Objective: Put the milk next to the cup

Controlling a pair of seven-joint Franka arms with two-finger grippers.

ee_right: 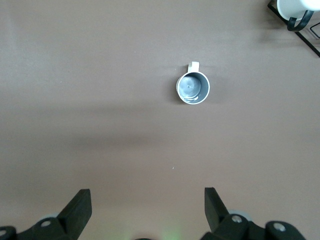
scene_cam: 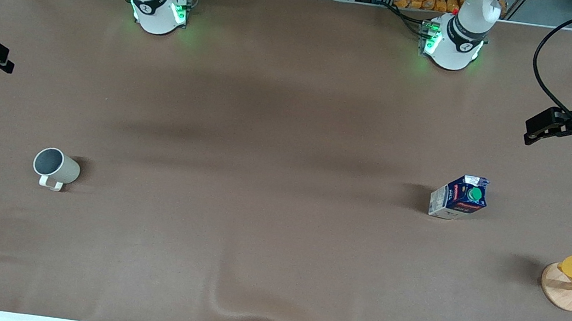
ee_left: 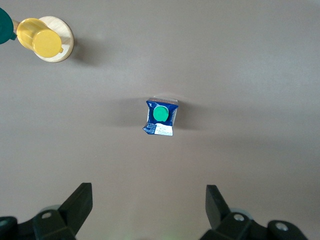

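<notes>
My left gripper [ee_left: 149,210] and right gripper [ee_right: 147,210] both spread, empty. Milk [scene_cam: 459,197] tall, far from cup [scene_cam: 55,168]: off-centre grasp tips it; long carry risks slip.

txt: none legible | milk [scene_cam: 459,197]: red band + white sticker w/ print, too small to read | cup [scene_cam: 56,168]: no markings seen

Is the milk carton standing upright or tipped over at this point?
Upright. The milk stands on its base on the table, and the left wrist view looks straight down on its green cap.
</notes>
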